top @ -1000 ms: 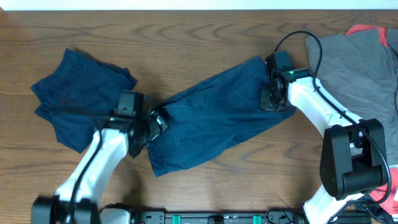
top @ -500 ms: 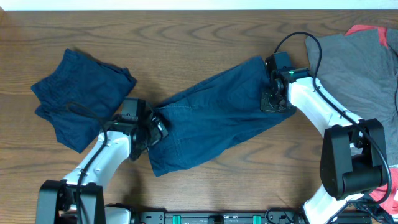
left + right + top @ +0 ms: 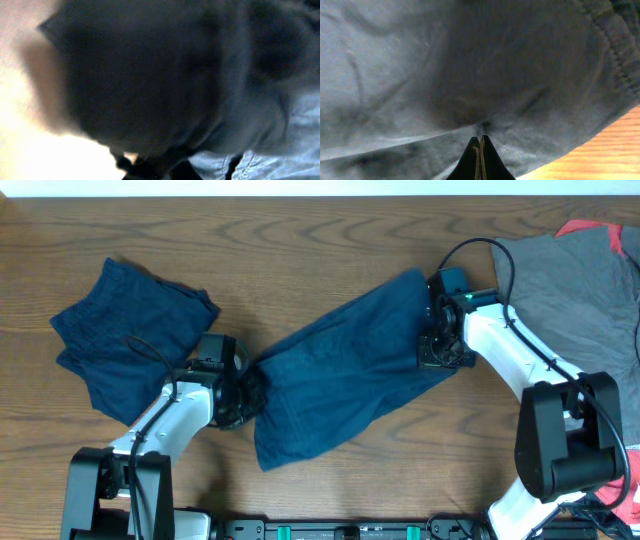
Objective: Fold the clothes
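Clamps navy shorts at upper-right edge with right gripper, meets lower-left end with left gripper, closure there unreadable.

Blurry shorts over left gripper

A brown wooden table with dark wavy grain lies under the left gripper and the right gripper and spreads wide on all sides of them. Far beyond both grippers a thin white strip borders the table; wall or floor, it cannot be told. Behind them, at the near edge, sits a black rail with small green marks. The light is soft and even.
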Controlling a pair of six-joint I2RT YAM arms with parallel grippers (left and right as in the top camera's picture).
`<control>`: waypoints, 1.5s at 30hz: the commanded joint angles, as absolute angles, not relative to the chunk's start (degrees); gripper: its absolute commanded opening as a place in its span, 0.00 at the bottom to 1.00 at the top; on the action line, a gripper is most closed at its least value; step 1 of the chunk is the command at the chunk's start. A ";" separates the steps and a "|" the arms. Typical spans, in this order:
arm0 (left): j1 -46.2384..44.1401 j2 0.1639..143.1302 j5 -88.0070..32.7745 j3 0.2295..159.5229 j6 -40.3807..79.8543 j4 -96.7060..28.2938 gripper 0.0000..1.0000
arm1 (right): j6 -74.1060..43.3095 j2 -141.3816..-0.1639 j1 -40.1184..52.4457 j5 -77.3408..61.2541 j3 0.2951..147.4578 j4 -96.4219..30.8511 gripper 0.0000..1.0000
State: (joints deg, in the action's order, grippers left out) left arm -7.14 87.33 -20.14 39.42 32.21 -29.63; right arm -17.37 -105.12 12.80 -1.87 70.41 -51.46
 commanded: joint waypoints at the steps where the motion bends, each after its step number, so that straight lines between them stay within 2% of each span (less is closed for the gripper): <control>1: -6.13 86.04 -15.75 43.44 28.40 -36.45 0.06 | -12.27 -99.72 13.54 -9.63 71.22 -51.35 0.01; 6: -4.75 82.52 -15.84 53.65 26.09 -50.50 0.06 | -0.67 -94.39 14.26 -26.50 71.22 -51.62 0.01; 13: -4.78 79.48 -15.84 62.94 25.19 -62.15 0.06 | 0.08 -96.09 22.04 -29.41 69.63 -50.02 0.01; 23: -4.78 78.11 -16.01 72.10 22.96 -65.54 0.06 | -8.45 -109.45 39.16 -30.83 66.02 -37.87 0.01; 29: -4.78 78.11 -16.51 79.48 23.27 -65.43 0.06 | -14.15 -118.26 47.97 -32.36 66.04 -24.88 0.01; 34: -4.78 78.24 -18.59 80.25 24.25 -64.16 0.06 | -15.86 -118.50 48.34 -31.55 67.09 -21.23 0.04; 39: -4.78 78.43 -18.61 80.23 24.25 -64.03 0.06 | -15.49 -115.39 43.88 -30.50 71.42 -30.61 0.06; 45: -4.78 78.56 -18.59 80.20 24.27 -63.33 0.06 | -14.15 -104.57 35.05 -18.90 72.58 -41.34 0.06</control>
State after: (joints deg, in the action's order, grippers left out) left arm -5.02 78.98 -18.06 78.19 24.03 -63.83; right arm -14.63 -111.48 38.98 -26.79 70.89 -39.46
